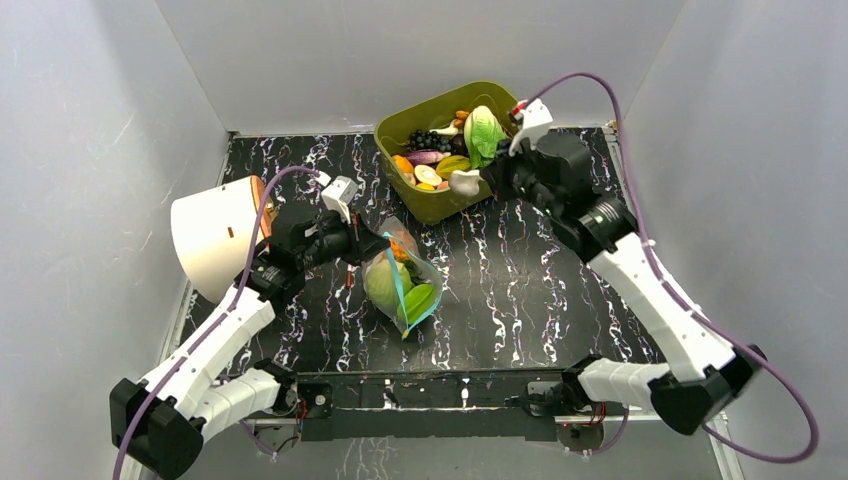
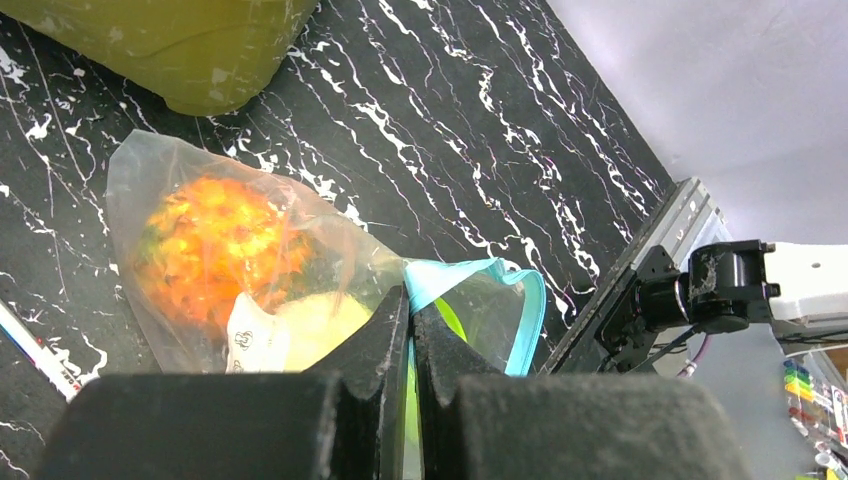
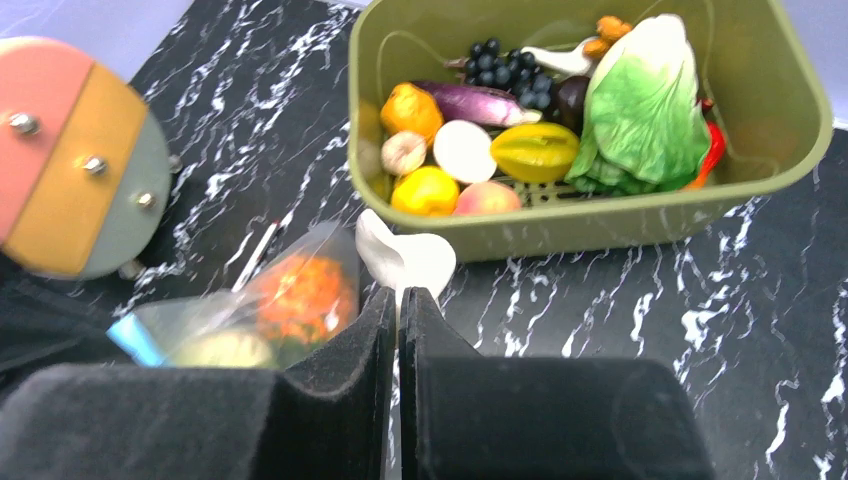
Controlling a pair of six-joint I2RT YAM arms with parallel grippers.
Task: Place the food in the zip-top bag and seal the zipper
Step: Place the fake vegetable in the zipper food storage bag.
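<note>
On the bench [image 1: 520, 290], my left claw [image 2: 410, 312] pinches the limp, likely slippery bag [image 2: 200, 250] by its zipper [image 2: 531, 310]; my right claw [image 3: 399, 300] nips a light white toy [image 3: 405, 257].

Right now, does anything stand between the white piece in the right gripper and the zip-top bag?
Yes: the olive tub's near corner lies between the white piece in the right gripper and the zip-top bag. The white piece is over the tub's front rim. The left gripper pinches the bag's blue rim.
</note>
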